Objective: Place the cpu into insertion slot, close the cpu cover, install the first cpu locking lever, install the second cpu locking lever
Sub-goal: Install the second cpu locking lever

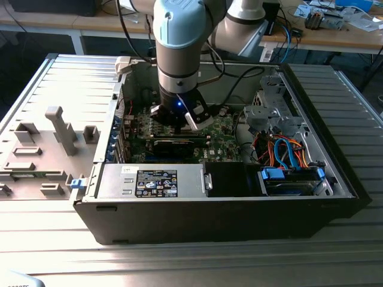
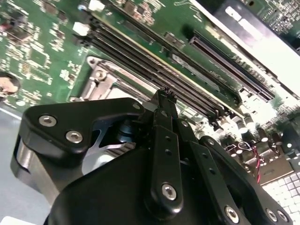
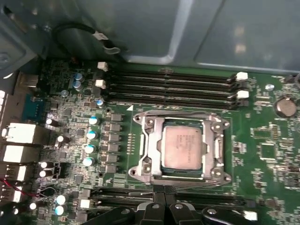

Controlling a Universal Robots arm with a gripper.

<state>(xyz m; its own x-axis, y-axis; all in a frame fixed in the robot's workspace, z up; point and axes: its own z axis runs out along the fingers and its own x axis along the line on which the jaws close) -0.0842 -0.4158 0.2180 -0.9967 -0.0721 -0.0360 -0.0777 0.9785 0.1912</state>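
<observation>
One small grey chip, the cpu, already sits flat in its socket on the green motherboard, and the cpu cover, a thin silvery frame with an open window, lies down around it, so the chip's dull metal top shows through the middle. In the first wrist view the gripper hangs just beside the socket's near edge, its two black fingertips pressed together with nothing between them; the second wrist view shows the same gripper with its tips meeting in a narrow point just over the frame's corner and next to the long black memory slots. In the exterior view the gripper is down inside the open computer case, which lies on its side on the ribbed metal table, with the power supply box along the case's near wall. Whether either locking lever is hooked I cannot tell; the thin wire along the frame's edges is too fine to follow. As for handling, I judge the chip light, stiff and fragile (its underside contacts would not forgive a scrape), best taken by its bare edges; the cover looks springy sheet metal, best pushed on its flat rim rather than pinched.
</observation>
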